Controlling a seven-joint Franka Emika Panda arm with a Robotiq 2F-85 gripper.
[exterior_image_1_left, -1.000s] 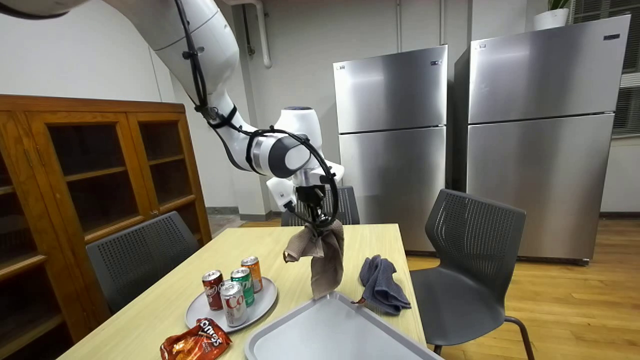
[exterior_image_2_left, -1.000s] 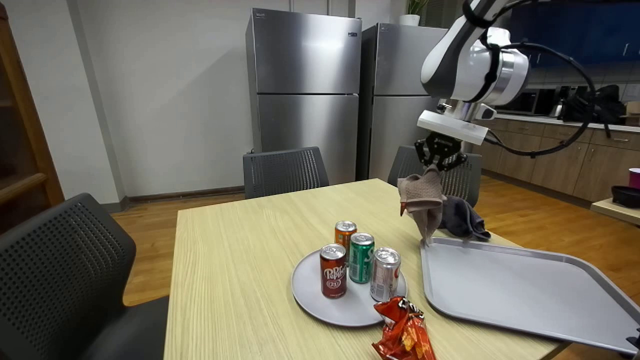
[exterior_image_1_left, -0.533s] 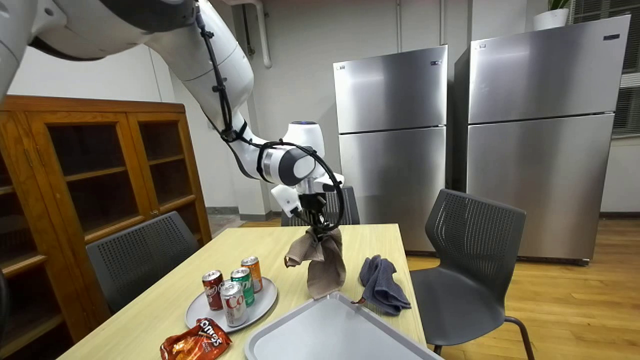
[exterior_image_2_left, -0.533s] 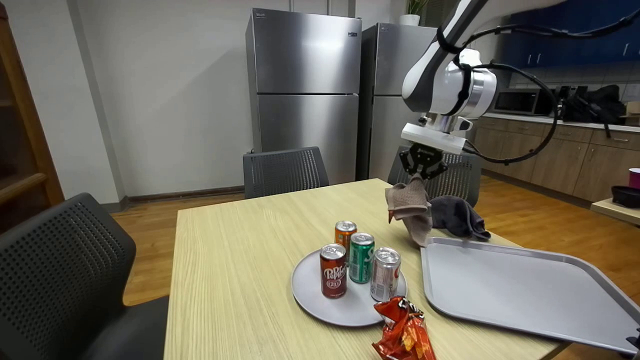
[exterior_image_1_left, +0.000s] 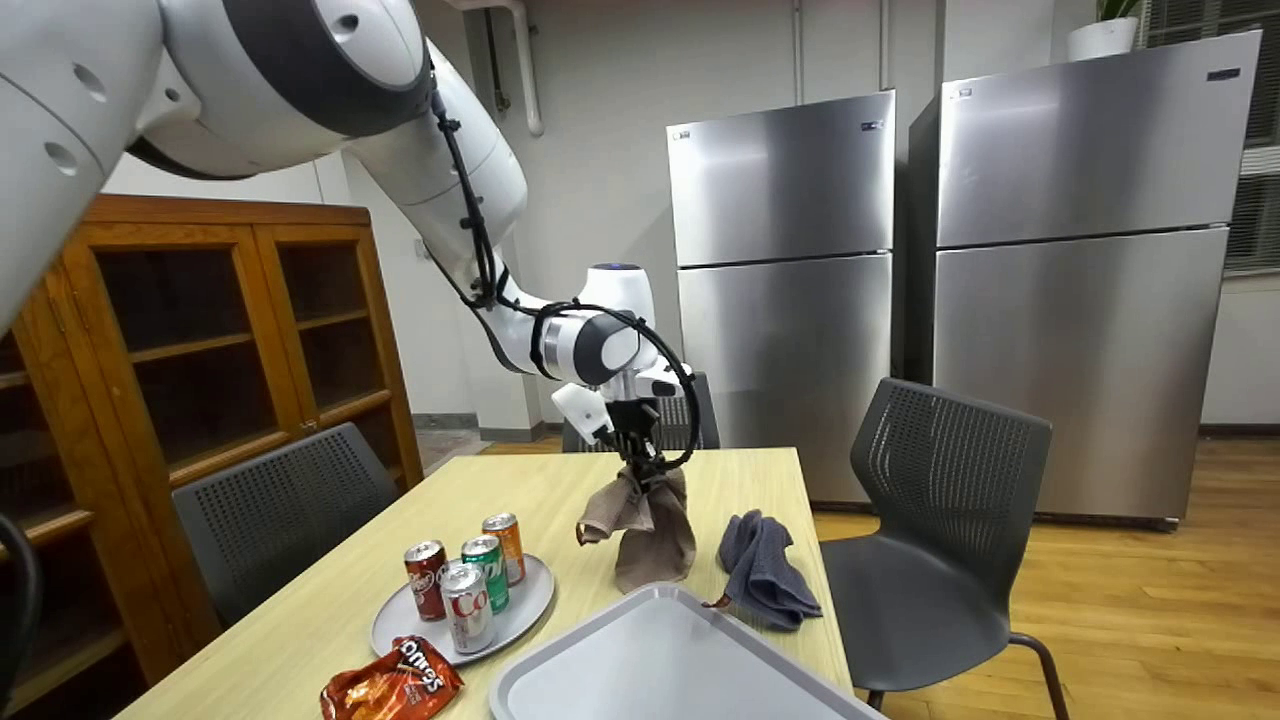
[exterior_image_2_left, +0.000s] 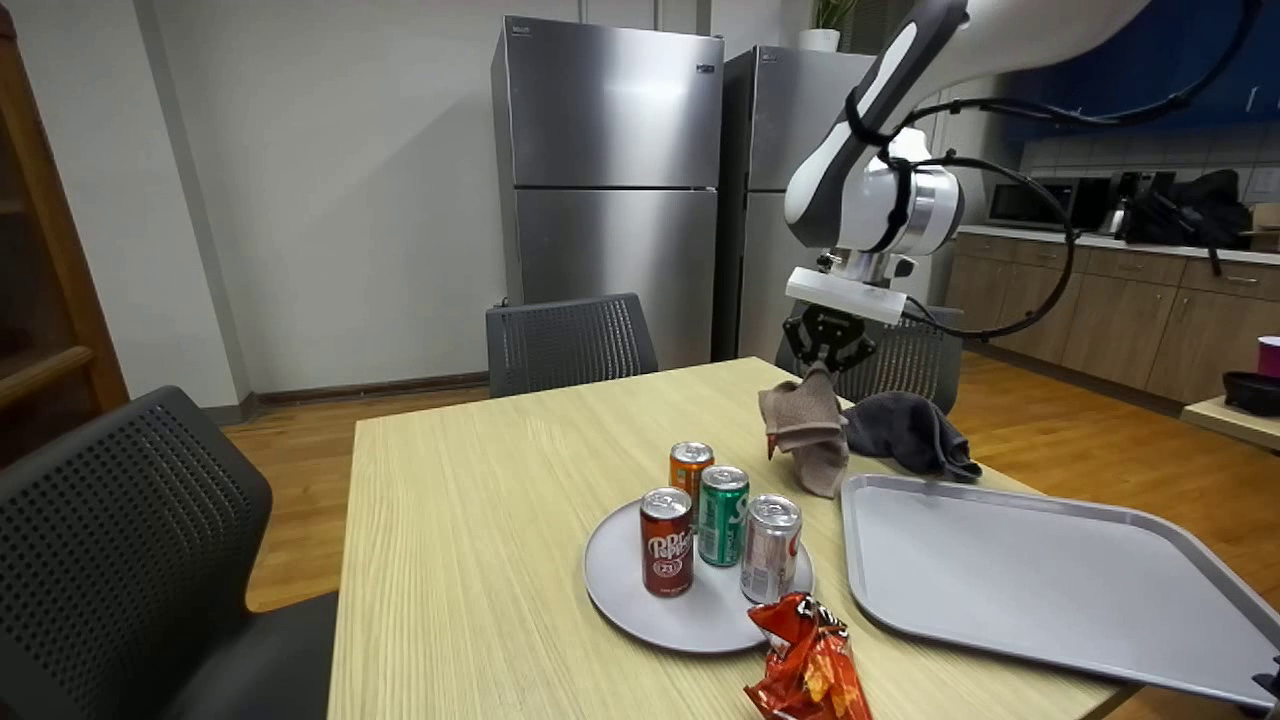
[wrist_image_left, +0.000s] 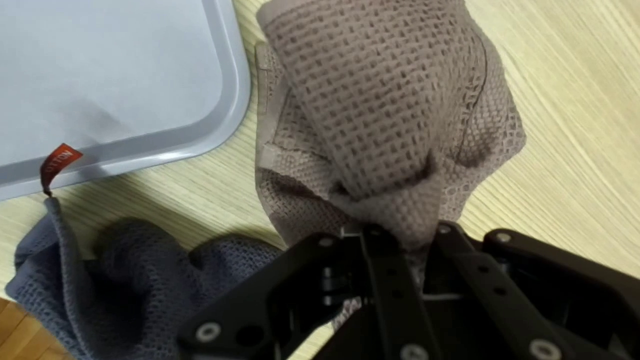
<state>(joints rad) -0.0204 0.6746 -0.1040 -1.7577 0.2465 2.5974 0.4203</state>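
Towel (wrist_image_left: 375, 110) (brn) pinched in gripper (wrist_image_left: 407, 234), hangs below it, nr tray (exterior_image_2_left: 1040, 580).

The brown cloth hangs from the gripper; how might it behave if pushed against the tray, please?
The brown cloth would probably crumple, as it droops in creases below the gripper. Its coarse, textured weave suggests it is likely light and should not slip easily.

I can see four cans (exterior_image_2_left: 722, 518) standing on a round plate (exterior_image_2_left: 690, 626) over there, a bag of chips (exterior_image_1_left: 392, 682) just beside it, chairs (exterior_image_1_left: 945, 480) around the table (exterior_image_2_left: 480, 520), a wooden cabinet (exterior_image_1_left: 228, 336) and two fridges (exterior_image_1_left: 785, 330).
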